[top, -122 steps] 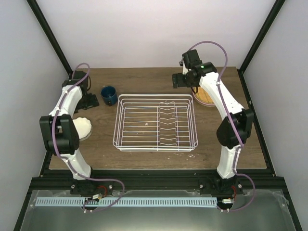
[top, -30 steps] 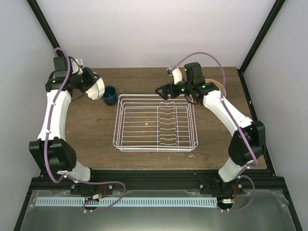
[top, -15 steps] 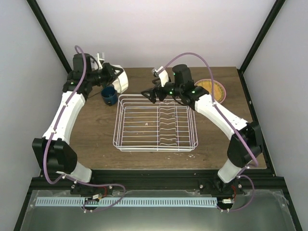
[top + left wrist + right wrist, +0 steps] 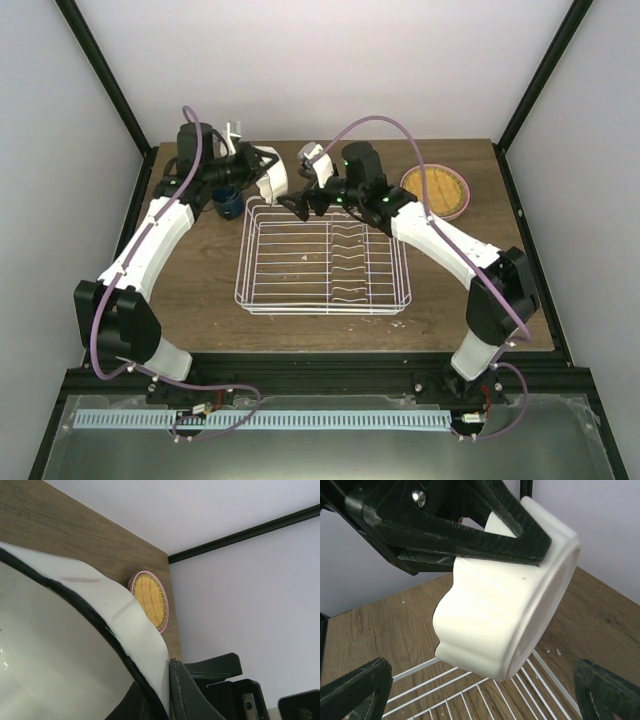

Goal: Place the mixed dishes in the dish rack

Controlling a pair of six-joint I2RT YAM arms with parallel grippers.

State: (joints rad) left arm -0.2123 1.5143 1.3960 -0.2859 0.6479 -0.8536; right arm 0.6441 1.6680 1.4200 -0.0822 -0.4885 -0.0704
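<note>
My left gripper [image 4: 262, 168] is shut on the rim of the cream-white bowl [image 4: 274, 173], which hangs tilted on its side above the back left corner of the white wire dish rack [image 4: 322, 256]. In the left wrist view the bowl [image 4: 75, 645] fills the left half, with one finger [image 4: 192, 697] pressed on its outer wall. My right gripper [image 4: 293, 207] is open and faces the bowl [image 4: 505, 610] from just right of it, above the rack wires [image 4: 445, 700]. The dark blue mug [image 4: 227, 199] stands left of the rack. The yellow-orange plate [image 4: 436, 187] lies on a pink one at the back right.
The plate stack [image 4: 150, 600] sits close to the table's right edge and the black corner post. The mug stands right under my left forearm. Bare wooden table [image 4: 200, 280] surrounds the rack at left, front and right.
My left arm has swung right, carrying the bowl from the table's left side to the rack's back left corner. My right arm has moved left towards it, uncovering the plates.
</note>
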